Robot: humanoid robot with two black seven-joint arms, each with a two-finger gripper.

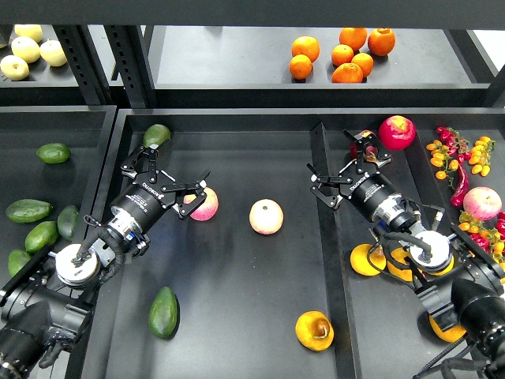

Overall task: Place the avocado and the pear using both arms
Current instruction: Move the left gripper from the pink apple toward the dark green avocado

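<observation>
The avocado [164, 312], dark green and long, lies on the black tray floor at the lower left of the middle tray. Lower right of it, near the front, rests the golden pear [314, 330], its dark hollow facing up. My left gripper [170, 172] hangs open well above the avocado, with one finger close to a pink-yellow apple [207, 205] and nothing between its fingers. My right gripper [341, 163] is open too and holds nothing, over the divider [324, 237] between the middle and right trays, far behind the pear.
A second pink-yellow apple [266, 216] sits mid-tray, and a rounder green avocado [156, 135] at the back left. More avocados [29, 210] fill the left tray. A red fruit [397, 132] and yellow fruit [365, 260] are in the right tray, and peppers in the tray beyond it. Oranges [347, 55] sit on the shelf.
</observation>
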